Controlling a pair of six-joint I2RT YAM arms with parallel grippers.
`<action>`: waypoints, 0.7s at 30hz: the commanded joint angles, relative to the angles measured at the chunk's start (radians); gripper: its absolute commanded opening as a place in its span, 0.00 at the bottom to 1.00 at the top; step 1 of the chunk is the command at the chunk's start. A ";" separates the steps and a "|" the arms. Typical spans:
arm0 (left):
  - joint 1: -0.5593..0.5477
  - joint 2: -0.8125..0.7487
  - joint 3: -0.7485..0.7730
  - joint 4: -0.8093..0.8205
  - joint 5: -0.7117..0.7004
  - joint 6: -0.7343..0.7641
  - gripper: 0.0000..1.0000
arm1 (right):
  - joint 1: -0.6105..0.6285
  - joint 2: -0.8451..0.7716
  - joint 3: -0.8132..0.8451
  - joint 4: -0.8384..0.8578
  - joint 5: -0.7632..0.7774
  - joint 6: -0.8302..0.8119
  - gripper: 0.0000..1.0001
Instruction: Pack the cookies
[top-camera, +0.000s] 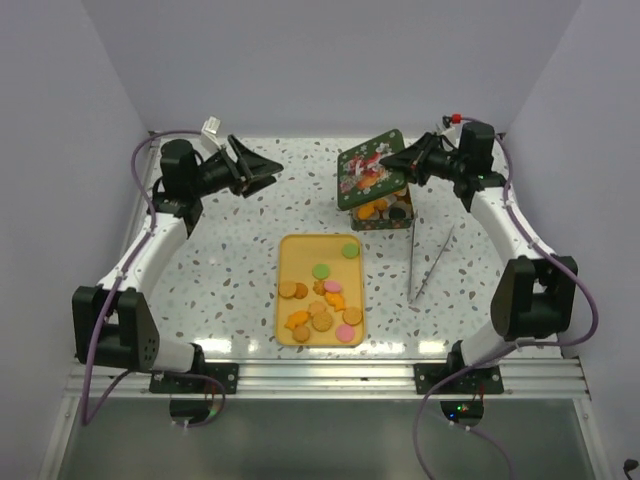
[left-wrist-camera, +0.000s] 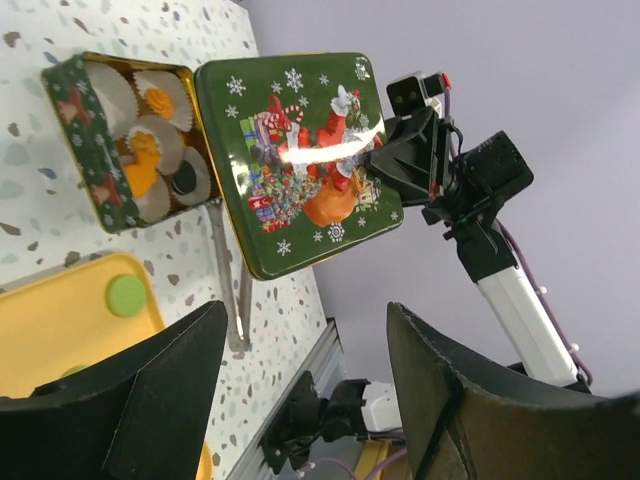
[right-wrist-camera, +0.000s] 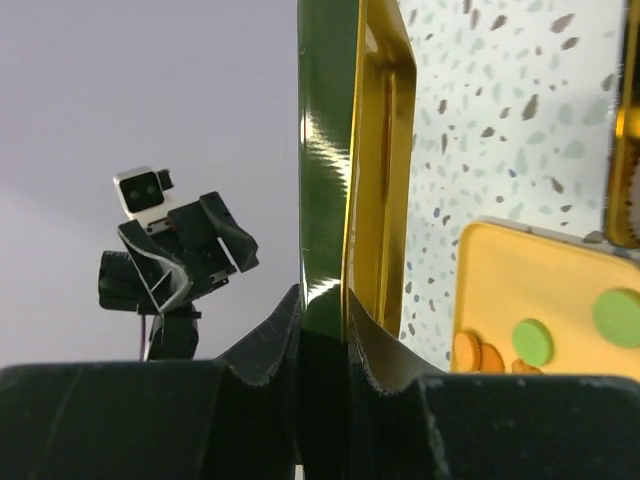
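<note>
Your top camera looks down from high above and behind the robot, far enough back to take in the whole speckled table. Your left wrist camera sits far left, facing right across the table through the left gripper. It sees the tin lid, open tin and a corner of the yellow tray at middle range. Your right wrist camera is hard against the lid's edge, facing left toward the left gripper. All three views share lid and tray.
</note>
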 joint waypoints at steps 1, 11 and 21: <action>0.001 0.089 0.069 -0.022 -0.052 0.049 0.70 | -0.040 0.072 0.071 -0.017 -0.063 -0.051 0.00; -0.054 0.336 0.317 -0.350 -0.097 0.235 0.67 | -0.109 0.236 0.211 -0.226 -0.001 -0.284 0.00; -0.091 0.373 0.268 -0.274 -0.043 0.202 0.64 | -0.107 0.331 0.301 -0.345 0.113 -0.449 0.00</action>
